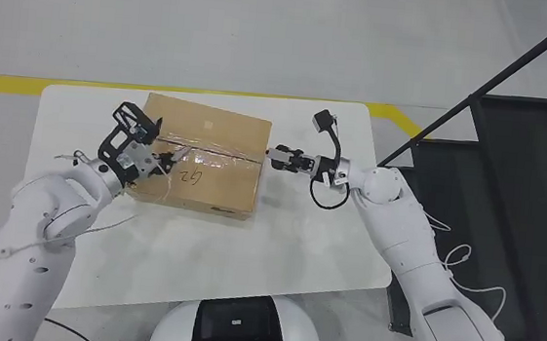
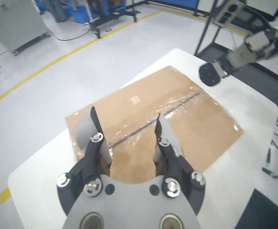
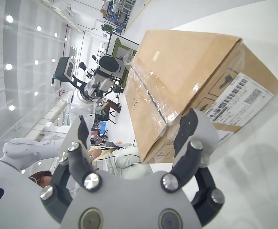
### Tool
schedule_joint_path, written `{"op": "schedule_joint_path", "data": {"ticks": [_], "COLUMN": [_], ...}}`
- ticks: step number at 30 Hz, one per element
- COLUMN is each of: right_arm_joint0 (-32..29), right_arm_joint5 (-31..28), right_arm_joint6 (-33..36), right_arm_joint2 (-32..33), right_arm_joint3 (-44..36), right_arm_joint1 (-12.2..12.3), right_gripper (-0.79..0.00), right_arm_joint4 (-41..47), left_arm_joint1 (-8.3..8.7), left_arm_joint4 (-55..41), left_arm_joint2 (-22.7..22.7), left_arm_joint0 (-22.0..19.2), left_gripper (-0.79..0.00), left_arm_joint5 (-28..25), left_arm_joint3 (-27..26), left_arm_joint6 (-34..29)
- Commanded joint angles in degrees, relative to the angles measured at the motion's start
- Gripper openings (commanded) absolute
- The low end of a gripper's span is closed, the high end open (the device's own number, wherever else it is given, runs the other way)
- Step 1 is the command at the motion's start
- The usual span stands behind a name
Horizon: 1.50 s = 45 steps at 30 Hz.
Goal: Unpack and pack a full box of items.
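Cardboard is what you are handling here: the box (image 1: pixel 206 155) sits closed toward 11 o'clock on the surface (image 1: pixel 297 241). Its top flaps are sealed by clear tape (image 2: pixel 152 123) running along the centre seam from 9 to 3 o'clock. The left gripper (image 2: pixel 126 112) hangs over the box's 9 o'clock end with its fingers spread either side of the seam, holding nothing. The right gripper (image 3: pixel 136 115) sits at the 3 o'clock end, also spread and empty, level with the seam's end above the shipping label (image 3: pixel 239 95).

Expect a full box to be heavy, so don't count on lifting it with one gripper. The walls should be stiff, but the flaps will likely give if you press near the seam. The tape looks slick and wrinkled, so fingertips may slide off it. Your best hold is probably the crumpled tape at the 9 o'clock end, where it sticks up loose. Meanwhile, steady the box from the 3 o'clock end.
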Motion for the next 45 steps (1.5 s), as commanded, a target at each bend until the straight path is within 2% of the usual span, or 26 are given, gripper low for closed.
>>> {"op": "schedule_joint_path", "data": {"ticks": [1, 9, 13, 16, 18, 20, 23, 25, 28, 33, 37, 45], "right_arm_joint0": [0.1, 0.4, 0.5, 0.6, 0.6, 0.6, 0.5, 0.5, 0.4, 0.5, 0.6, 0.8], "right_arm_joint5": [-0.1, -0.2, -0.2, -0.2, -0.3, -0.3, -0.4, -0.4, -0.4, -0.4, -0.3, -0.4], "right_arm_joint6": [-0.1, 0.0, -0.1, -0.1, -0.2, -0.3, -0.4, -0.6, -0.7, -1.0, -1.4, -1.5], "right_arm_joint2": [-0.1, -0.4, -0.6, -1.0, -1.3, -1.6, -1.9, -2.1, -2.4, -2.7, -2.8, -3.1], "right_arm_joint3": [0.1, 0.8, 0.9, 0.8, 0.7, 0.7, 0.8, 0.9, 1.0, 1.1, 1.3, 1.3], "right_arm_joint1": [0.0, 0.3, 0.4, 0.4, 0.4, 0.4, 0.4, 0.5, 0.5, 0.6, 0.6, 0.8], "right_gripper": [0.000, 0.000, 0.000, 0.000, 0.000, 0.000, 0.000, 0.000, 0.000, 0.000, 0.000, 0.000], "right_arm_joint4": [0.1, 0.7, 0.8, 0.8, 0.8, 0.7, 0.7, 0.5, 0.5, 0.5, 0.6, 0.8], "left_arm_joint1": [-0.11, -0.72, -0.55, -0.31, -0.27, -0.36, -0.03, 0.29, 0.51, 0.41, 0.44, 0.72], "left_arm_joint4": [-1.2, -10.9, -14.1, -13.2, -10.2, -10.6, -13.4, -16.7, -21.2, -28.3, -31.7, -33.0], "left_arm_joint2": [0.7, 2.7, 2.3, 1.3, 0.5, 0.4, -0.4, -0.1, 1.1, 3.8, 4.5, 4.7], "left_arm_joint0": [-1.0, -7.5, -8.6, -7.9, -6.6, -5.4, -4.2, -4.3, -6.1, -10.4, -13.4, -14.6], "left_gripper": [0.000, 0.000, 0.000, 0.000, 0.000, 0.000, 0.000, 0.000, 0.000, 0.000, 0.000, 0.000], "left_arm_joint5": [0.8, 5.1, 3.5, 3.1, 6.9, 7.9, 1.9, -4.3, -8.7, -10.8, -9.0, -6.0], "left_arm_joint3": [1.1, 9.0, 10.4, 9.4, 8.0, 6.9, 6.2, 6.9, 8.7, 13.7, 17.8, 21.2], "left_arm_joint6": [-2.0, -10.0, -12.5, -10.5, -7.4, -4.5, -3.4, -6.0, -10.3, -14.2, -16.4, -16.5]}}
